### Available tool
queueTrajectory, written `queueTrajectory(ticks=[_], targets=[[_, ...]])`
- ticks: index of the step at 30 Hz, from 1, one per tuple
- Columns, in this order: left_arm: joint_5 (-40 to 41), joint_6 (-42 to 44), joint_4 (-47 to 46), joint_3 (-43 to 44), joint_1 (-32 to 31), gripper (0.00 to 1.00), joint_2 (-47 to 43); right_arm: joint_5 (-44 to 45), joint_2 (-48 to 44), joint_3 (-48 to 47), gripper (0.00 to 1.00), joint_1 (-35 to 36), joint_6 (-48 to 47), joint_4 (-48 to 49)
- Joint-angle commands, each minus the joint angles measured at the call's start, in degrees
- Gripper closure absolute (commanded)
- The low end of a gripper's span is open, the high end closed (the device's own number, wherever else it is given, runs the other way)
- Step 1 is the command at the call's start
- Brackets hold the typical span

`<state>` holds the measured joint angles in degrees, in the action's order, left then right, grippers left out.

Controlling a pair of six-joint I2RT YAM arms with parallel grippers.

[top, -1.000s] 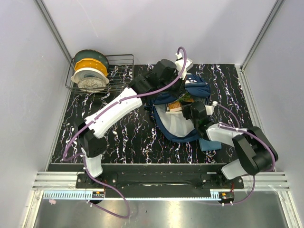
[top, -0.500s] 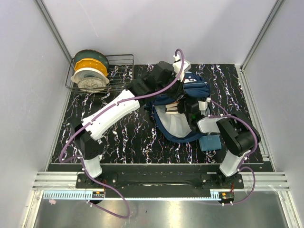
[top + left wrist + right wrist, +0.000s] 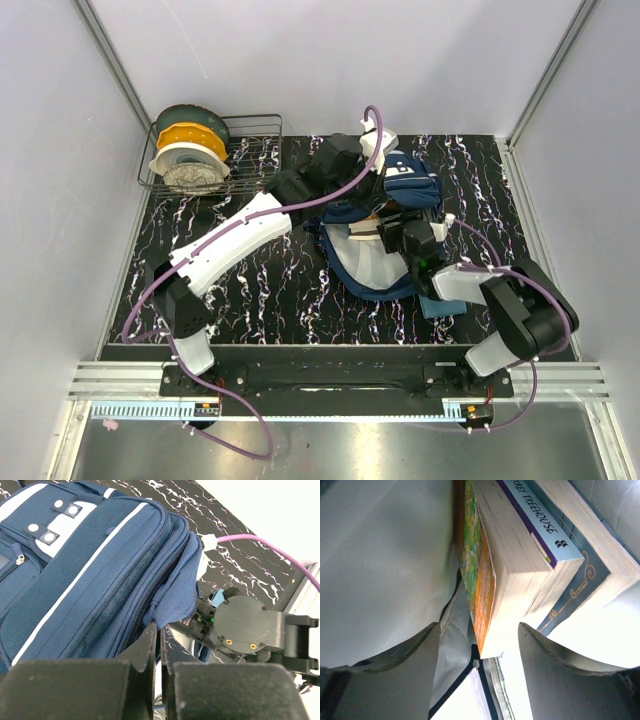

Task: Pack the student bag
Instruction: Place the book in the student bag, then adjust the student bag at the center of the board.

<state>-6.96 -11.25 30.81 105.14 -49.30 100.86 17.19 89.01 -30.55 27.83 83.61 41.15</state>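
Three books [image 3: 520,555] standing in your bag [image 3: 412,185] on the tabletop [image 3: 260,290], your left fingers [image 3: 142,652] pinched shut on its rim, your right fingers [image 3: 395,665] spread inside, either side of the books, gripping nothing.

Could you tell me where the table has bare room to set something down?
Bare table shows at the far right, between the student bag and the right edge, and at the front, between the left arm and the bag. Crowded around the bag, where the right arm also reaches.

Books [image 3: 520,555] inside student bag [image 3: 412,185]; rack [image 3: 262,140] far left; pouch [image 3: 440,305] seemingly right.
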Motion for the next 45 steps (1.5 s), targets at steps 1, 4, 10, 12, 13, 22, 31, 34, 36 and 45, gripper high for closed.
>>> queueTrajectory(ticks=[1, 4, 10, 12, 13, 22, 31, 34, 36, 45], targets=[[-1.65, -1.5, -8.48, 0.06, 0.43, 1.0, -4.79, -3.72, -8.05, 2.32, 0.31, -0.24, -3.98, -6.23], [-1.74, -1.67, -8.75, -1.16, 0.87, 1.0, -5.23, -8.9, -16.48, 6.36, 0.32, -0.24, -6.96, -11.67], [-3.06, -3.08, -11.47, -5.56, 1.75, 1.0, -6.02, -8.25, -45.64, 10.51, 0.32, -0.06, -11.54, -46.04], [-3.58, -3.43, -11.74, -6.0, 2.01, 1.0, -5.68, -5.17, -58.34, 10.16, 0.32, -0.06, -11.55, -55.78], [-3.59, -3.61, -11.74, -6.0, 2.1, 1.0, -5.59, -2.19, -62.6, 9.89, 0.32, 0.03, -11.54, -64.7], [-6.48, -3.43, -12.0, -8.28, 2.54, 0.87, -5.85, 16.19, -83.93, 1.73, 0.28, -0.15, -11.1, -87.63], [-4.82, -2.46, -12.61, -16.27, 3.33, 0.14, -10.68, 23.41, -62.48, -14.09, 0.11, -0.15, -24.28, -87.38], [-3.5, -3.51, -12.61, -19.43, 4.56, 0.09, -11.91, 22.19, -57.21, -17.09, 0.07, -0.15, -28.67, -86.24], [-3.67, -5.71, -13.31, -22.25, 6.22, 0.07, -12.96, 21.22, -52.64, -18.58, 0.05, -0.15, -30.61, -86.06], [-7.89, -13.1, -21.75, -40.71, 15.98, 0.01, -13.85, -4.33, -35.67, -16.75, 0.0, -11.9, -34.66, -76.69]])
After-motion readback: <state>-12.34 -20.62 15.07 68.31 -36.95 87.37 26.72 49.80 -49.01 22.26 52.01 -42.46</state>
